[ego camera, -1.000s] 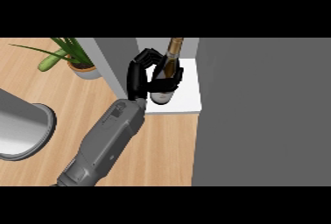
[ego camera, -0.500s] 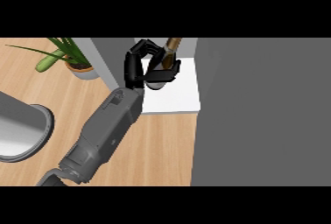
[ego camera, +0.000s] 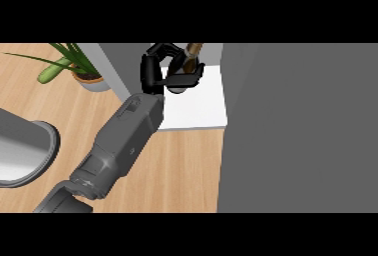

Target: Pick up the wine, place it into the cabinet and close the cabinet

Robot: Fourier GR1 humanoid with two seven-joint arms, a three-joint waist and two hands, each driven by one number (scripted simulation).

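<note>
In the head view, one robot hand (ego camera: 164,70) reaches up from the lower left on a long grey forearm, its black fingers and thumb curled round the wine bottle (ego camera: 187,67). Which of the robot's hands this is cannot be told with certainty; coming in on the view's left side, it reads as the left, and no other hand shows. The bottle sits inside the open cabinet, over the white cabinet shelf (ego camera: 193,105), tilted with its brown neck toward the back and its pale rounded base showing just below the fingers — whether the base already touches the shelf cannot be told. The large grey panel at the right looks like the cabinet door (ego camera: 299,130), standing open beside the shelf. A potted plant (ego camera: 77,70) stands on the wooden tabletop (ego camera: 177,165) just left of the cabinet wall, and a grey round plate (ego camera: 22,150) lies at the left edge, well apart from the work. The step in hand is likely setting the bottle down: it wants bringing upright first, lowering until the base rests flat, and the fingers opening only then — drawn straight back so they do not catch the neck or the cabinet wall.
</note>
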